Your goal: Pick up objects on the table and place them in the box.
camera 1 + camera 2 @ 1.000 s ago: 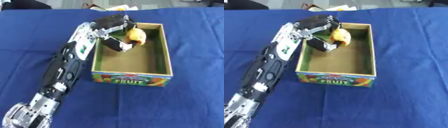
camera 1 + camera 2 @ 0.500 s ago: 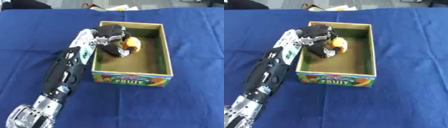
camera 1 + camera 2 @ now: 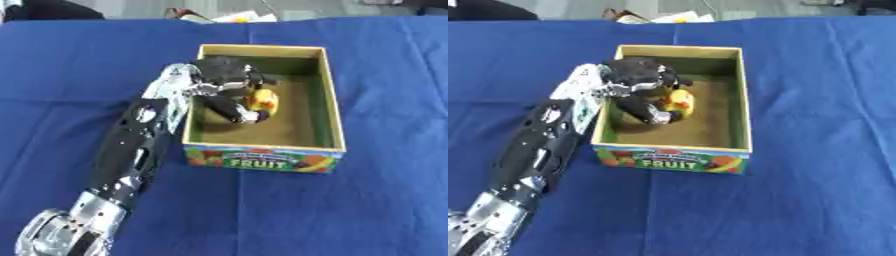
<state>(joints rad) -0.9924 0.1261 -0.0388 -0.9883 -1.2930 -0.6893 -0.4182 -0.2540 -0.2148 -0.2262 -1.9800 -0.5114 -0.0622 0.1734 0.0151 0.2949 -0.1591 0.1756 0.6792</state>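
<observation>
Table (image 3: 385, 65): blue cloth, bearing the box.
Box (image 3: 331, 102): open-topped, "FRUIT" on its near wall.
Left arm: reaches over the box's left wall.
Left hand (image 3: 220, 85): inside the box, fingers curled round the fruit.
Fruit (image 3: 265, 100): yellow-orange, low inside the box, on the hand's right side; release seems next.

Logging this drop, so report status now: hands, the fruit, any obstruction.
Left hand down inside the box, fingers curled round the yellow fruit. Right hand out of view. Nothing else in the box.
</observation>
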